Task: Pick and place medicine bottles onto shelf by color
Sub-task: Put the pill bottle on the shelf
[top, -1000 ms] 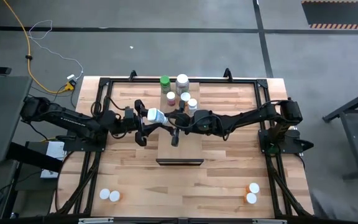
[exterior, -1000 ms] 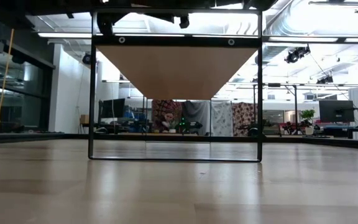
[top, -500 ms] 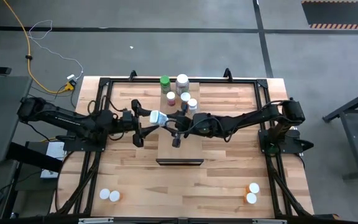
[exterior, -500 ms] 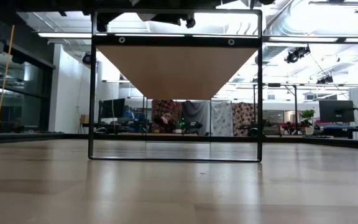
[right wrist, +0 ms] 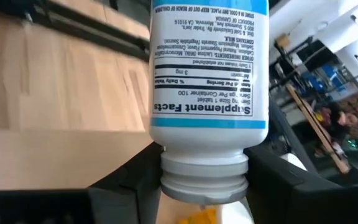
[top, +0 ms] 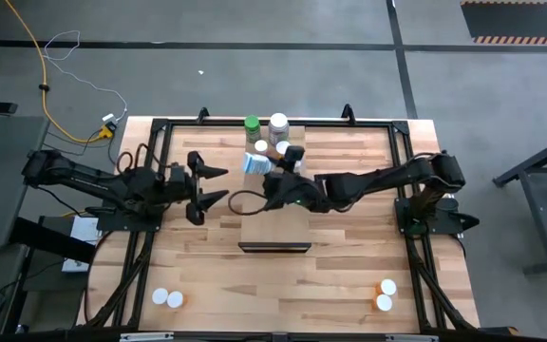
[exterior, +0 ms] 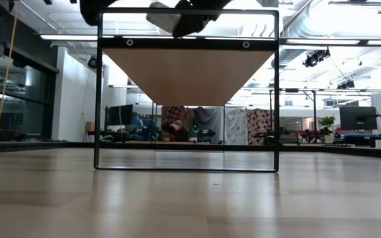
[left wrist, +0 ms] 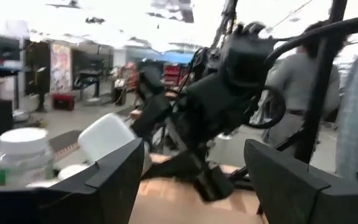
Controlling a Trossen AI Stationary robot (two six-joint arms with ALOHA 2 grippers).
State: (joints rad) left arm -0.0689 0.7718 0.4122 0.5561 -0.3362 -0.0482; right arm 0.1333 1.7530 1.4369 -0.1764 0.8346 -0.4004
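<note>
A white bottle with blue label bands [top: 254, 163] hangs in the air over the far half of the pale wood shelf [top: 273, 226], in my right gripper [top: 267, 174], which is shut on it. The low view shows it at the top edge [exterior: 165, 16]. My left gripper [top: 214, 184] is open, to the left of the shelf, and touches nothing. A green-capped bottle [top: 252, 123], a white one [top: 278, 122] and several smaller ones [top: 283, 147] stand on the shelf's far end. My right gripper pinches the white bottle at its ribbed neck end [right wrist: 204, 173] between its two fingers [right wrist: 129, 183]. The fingers come level from the table's right side. The bottle is lifted clear of the shelf, lies tilted, and its labelled body [right wrist: 207, 68] points away from the gripper.
Two white-capped orange bottles [top: 167, 299] stand near the table's near left corner, two more [top: 386, 294] near its near right corner. A black frame [top: 160, 128] runs around the shelf area. The shelf's near half is bare, ending in a dark front edge [top: 273, 247].
The white bottle has passed from my left gripper to my right one. My left gripper has let go and drawn back toward the table's left edge. My right gripper has taken hold and carried the bottle toward the far edge, close to the standing bottles.
</note>
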